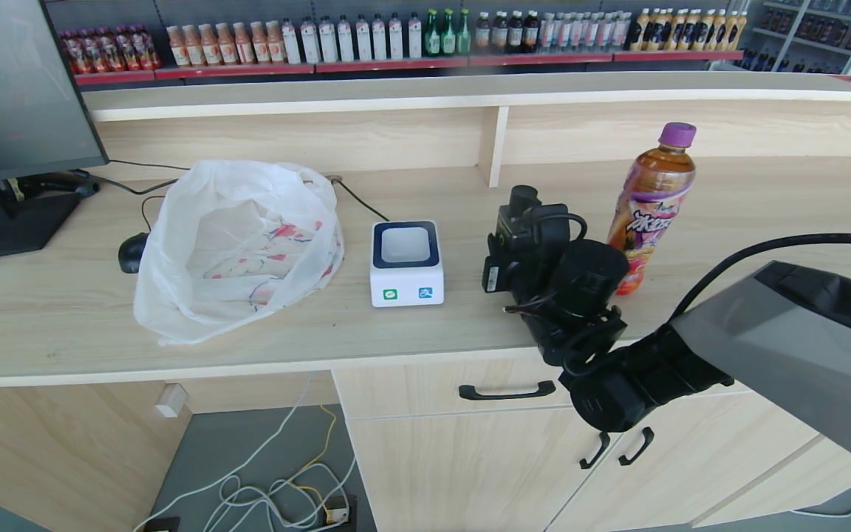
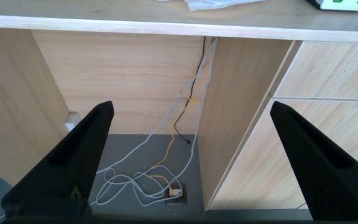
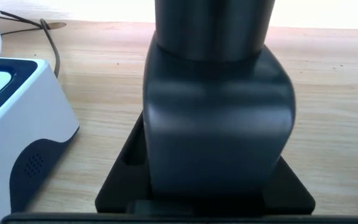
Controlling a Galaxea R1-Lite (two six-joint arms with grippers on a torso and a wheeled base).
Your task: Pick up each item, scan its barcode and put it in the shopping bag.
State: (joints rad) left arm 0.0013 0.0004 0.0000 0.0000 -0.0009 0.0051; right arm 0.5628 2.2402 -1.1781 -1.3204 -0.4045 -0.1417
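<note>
Right claw (image 1: 525, 222) over counter (image 1: 63, 310), most likely closed on something. Tea bottle (image 1: 651, 207) upright just right of it, not grasped: pick, scan, bagging all left. Barcode scanner (image 1: 405, 262) left of claw; shopping bag (image 1: 233, 251) beyond scanner, contents unclear. Left claw (image 2: 191, 109) released, empty, at about counter height.

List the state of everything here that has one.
Shopping bag: mouth open, slumped on counter.
Bottle: upright, capped, on counter.
Scanner: window up, nothing on it.
Left claw: open, empty, at about counter height.
Right claw: between scanner and bottle.
Drawer: shut.
</note>
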